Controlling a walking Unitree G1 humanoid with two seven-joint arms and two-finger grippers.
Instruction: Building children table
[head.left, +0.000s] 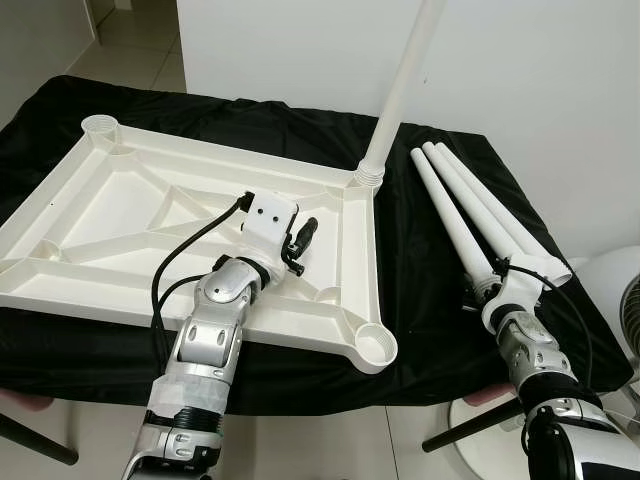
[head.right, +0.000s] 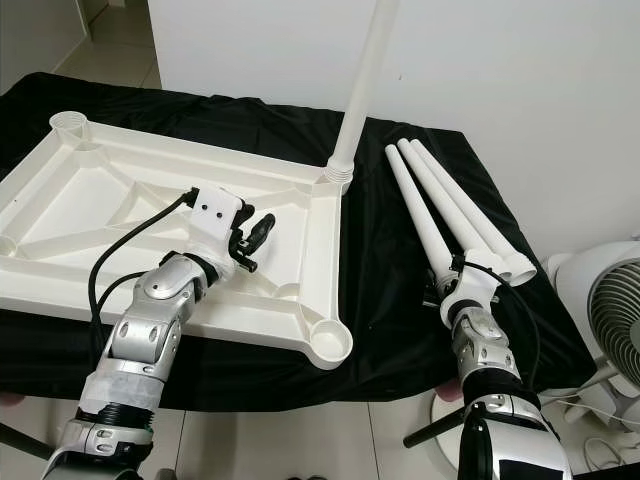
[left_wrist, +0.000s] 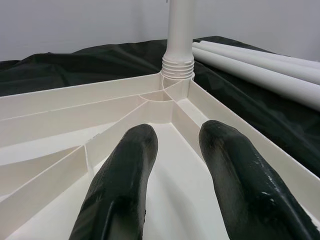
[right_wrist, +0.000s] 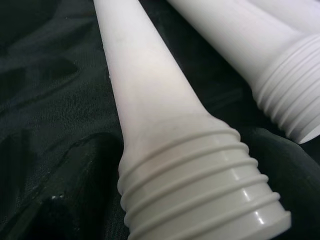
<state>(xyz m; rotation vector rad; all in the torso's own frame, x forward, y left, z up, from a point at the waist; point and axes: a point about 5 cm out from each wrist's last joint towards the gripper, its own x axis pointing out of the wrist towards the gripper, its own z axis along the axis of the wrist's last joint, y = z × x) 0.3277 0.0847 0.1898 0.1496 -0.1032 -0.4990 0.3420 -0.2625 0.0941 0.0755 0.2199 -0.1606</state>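
Black cloth (head.left: 420, 300) borders tabletop (head.left: 120, 210); right claw (head.left: 478, 283) clasps leg (right_wrist: 165, 130).

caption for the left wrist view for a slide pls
Open left gripper hovering inside the upturned white tabletop, facing the one leg already screwed into its corner.

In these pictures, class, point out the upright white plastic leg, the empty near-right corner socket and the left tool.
Upright white plastic leg (head.left: 398, 92), left eye view, mid-shaft.
Empty near-right corner socket (head.left: 374, 345), left eye view, rim.
Left tool (left_wrist: 175, 165), left wrist view, between fingertips.
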